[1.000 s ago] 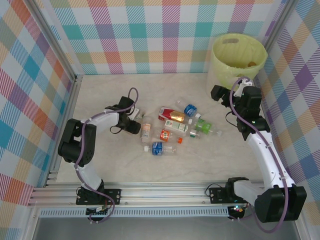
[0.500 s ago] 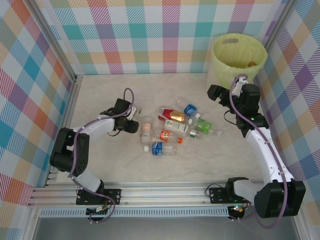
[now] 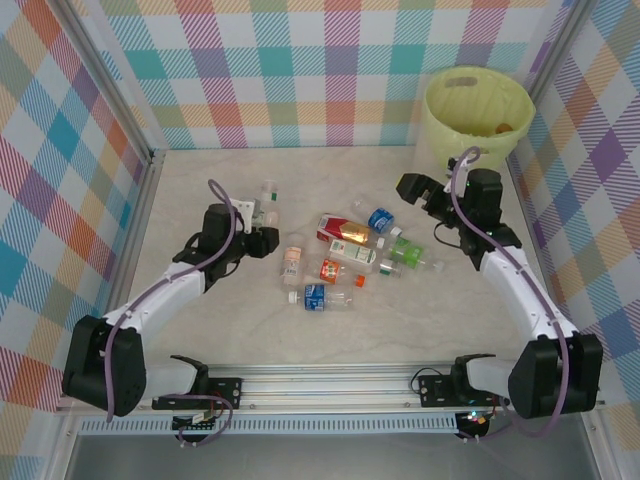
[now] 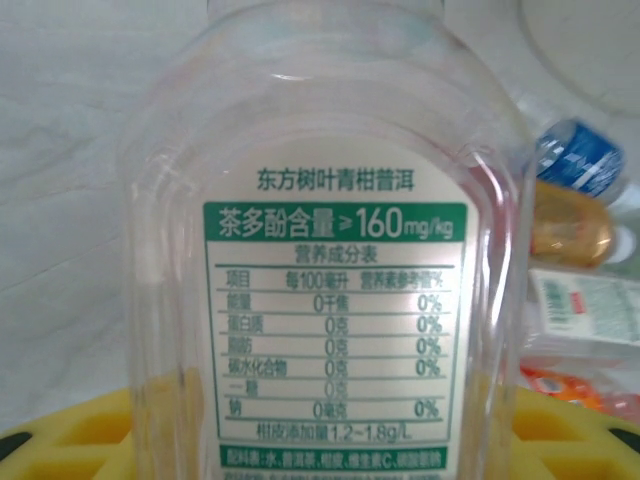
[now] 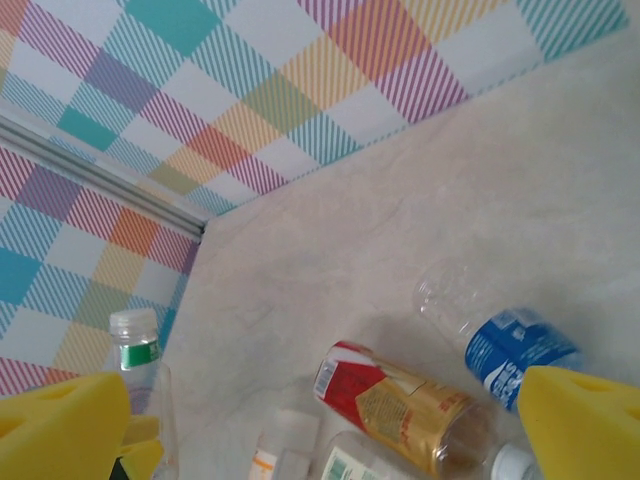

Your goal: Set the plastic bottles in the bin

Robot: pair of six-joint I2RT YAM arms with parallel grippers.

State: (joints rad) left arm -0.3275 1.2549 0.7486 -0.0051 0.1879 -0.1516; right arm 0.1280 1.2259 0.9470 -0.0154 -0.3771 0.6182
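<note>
My left gripper (image 3: 262,230) is shut on a clear plastic bottle (image 3: 266,206) with a white-and-green label (image 4: 335,330). It holds the bottle upright, off the table, left of the pile; yellow pads (image 4: 70,430) flank its base. Several plastic bottles lie mid-table: a red-and-gold one (image 3: 345,232), a blue one (image 3: 380,220), a green one (image 3: 405,250), an orange one (image 3: 335,270). My right gripper (image 3: 410,188) hangs open just behind the blue bottle (image 5: 505,345), with nothing between its yellow fingertips (image 5: 60,425). The bin (image 3: 475,110) stands at the back right.
Checked walls close the table on three sides, with an aluminium rail (image 3: 140,230) along the left edge. Another blue-labelled bottle (image 3: 322,297) and a pale orange-labelled one (image 3: 292,260) lie on the near side of the pile.
The left gripper closed on the green-labelled bottle and raised it up, off the table. The right gripper swung left from beside the bin toward the pile, staying open.
</note>
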